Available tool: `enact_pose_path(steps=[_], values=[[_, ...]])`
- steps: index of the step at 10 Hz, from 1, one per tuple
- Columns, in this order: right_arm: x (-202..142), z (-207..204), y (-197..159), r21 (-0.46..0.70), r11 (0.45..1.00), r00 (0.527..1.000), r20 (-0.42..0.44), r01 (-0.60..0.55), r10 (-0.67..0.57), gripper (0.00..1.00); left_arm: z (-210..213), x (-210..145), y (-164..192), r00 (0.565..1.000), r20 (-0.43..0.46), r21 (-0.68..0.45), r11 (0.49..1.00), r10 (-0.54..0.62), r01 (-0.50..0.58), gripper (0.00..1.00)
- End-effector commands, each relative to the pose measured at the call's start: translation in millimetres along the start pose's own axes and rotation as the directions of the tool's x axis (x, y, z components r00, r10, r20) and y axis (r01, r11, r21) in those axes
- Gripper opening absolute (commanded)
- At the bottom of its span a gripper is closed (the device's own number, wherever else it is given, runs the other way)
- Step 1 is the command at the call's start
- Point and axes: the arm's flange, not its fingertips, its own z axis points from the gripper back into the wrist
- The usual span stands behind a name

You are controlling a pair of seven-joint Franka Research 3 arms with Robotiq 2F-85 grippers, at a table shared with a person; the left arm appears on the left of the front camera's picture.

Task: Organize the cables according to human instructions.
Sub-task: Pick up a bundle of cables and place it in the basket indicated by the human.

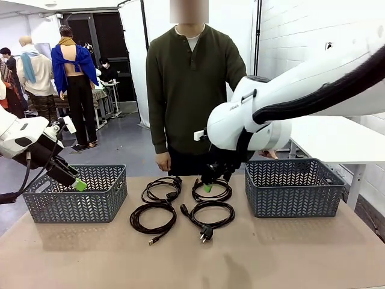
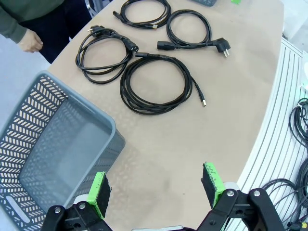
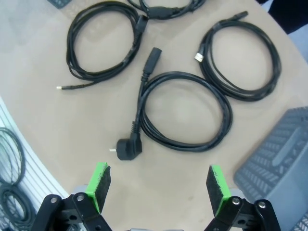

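Four thin black cables (image 3: 127,147), round smooth coils, lie flat on the tan worktop (image 3: 72,125), just ahead of the wide-open, empty right fingers (image 3: 101,185) and farther ahead of the wide-open left fingers (image 2: 98,192) beside a grey lattice basket (image 2: 33,110).

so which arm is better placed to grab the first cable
Right, probably. The right gripper, open, hangs over the right-hand coils of the cables, so a short drop should reach one. The left gripper, also open, is off over the left basket, apart from every cable.
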Motion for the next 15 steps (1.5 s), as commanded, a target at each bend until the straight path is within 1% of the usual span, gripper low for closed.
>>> enact_pose_path(steps=[1, 3, 4, 6, 7, 10, 13, 15], values=[[22.8, -14.7, 3.2, -0.015, 1.000, 0.998, -0.056, 0.001, -0.002, 1.00, 0.6, -1.8, 2.3, 1.000, 0.011, -0.017, 1.000, -0.010, 0.010, 1.00], [34.5, -34.1, 10.1, -0.041, 0.999, 0.998, -0.065, 0.012, -0.014, 1.00, 0.6, -1.8, 2.3, 1.000, 0.011, -0.017, 1.000, -0.010, 0.010, 1.00], [38.8, -49.4, 14.8, -0.054, 0.998, 0.996, -0.084, 0.007, -0.012, 1.00, 0.6, -1.8, 2.3, 1.000, 0.011, -0.017, 1.000, -0.010, 0.010, 1.00], [43.5, -70.2, 20.0, -0.040, 0.999, 0.994, -0.113, -0.004, -0.001, 1.00, 0.6, -1.8, 2.3, 1.000, 0.011, -0.017, 1.000, -0.010, 0.010, 1.00], [44.4, -79.2, 22.3, -0.025, 1.000, 0.991, -0.133, -0.002, -0.001, 1.00, 0.6, -1.8, 2.3, 1.000, 0.011, -0.017, 1.000, -0.010, 0.010, 1.00], [43.5, -103.0, 25.4, -0.016, 1.000, 0.988, -0.155, -0.012, 0.009, 1.00, 0.6, -1.8, 2.3, 1.000, 0.011, -0.017, 1.000, -0.010, 0.010, 1.00], [38.1, -124.7, 23.2, -0.030, 0.999, 0.987, -0.160, -0.025, 0.020, 1.00, 0.6, -1.8, 2.3, 1.000, 0.011, -0.017, 1.000, -0.010, 0.010, 1.00], [38.7, -135.8, 23.9, -0.020, 0.999, 0.982, -0.187, -0.031, 0.027, 1.00, 0.6, -1.8, 2.3, 1.000, 0.011, -0.017, 1.000, -0.010, 0.010, 1.00]])
